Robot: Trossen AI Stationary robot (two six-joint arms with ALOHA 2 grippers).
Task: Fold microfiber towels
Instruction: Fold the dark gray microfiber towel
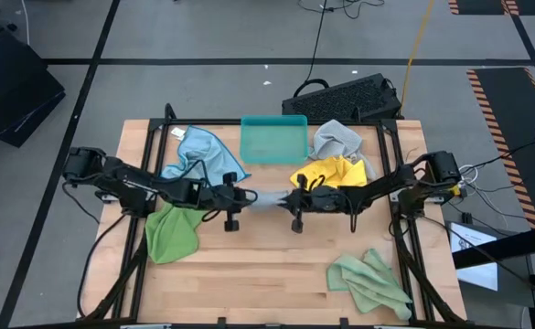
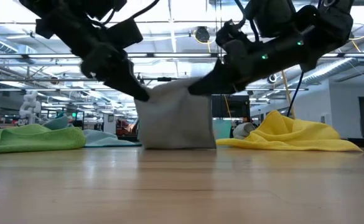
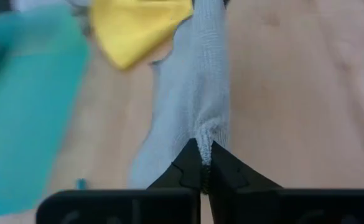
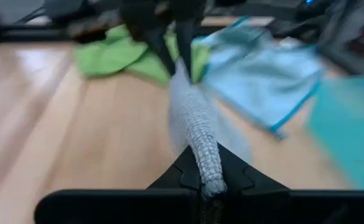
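A wooden table [image 1: 267, 274] is carrying the load. A teal tray [image 1: 273, 140] is sitting at its far edge. A blue towel [image 1: 203, 153] is lying left of the tray, a grey towel [image 1: 336, 139] right of it, with a yellow towel [image 1: 336, 171] just nearer. A green towel [image 1: 171, 232] is lying at the left, another green one [image 1: 369, 281] at the near right corner.

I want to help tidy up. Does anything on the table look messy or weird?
Mostly the loose cloths: the blue, yellow, green and pale green ones lie crumpled. Nothing looks spilled or broken. The two grippers hold a grey cloth stretched between them.
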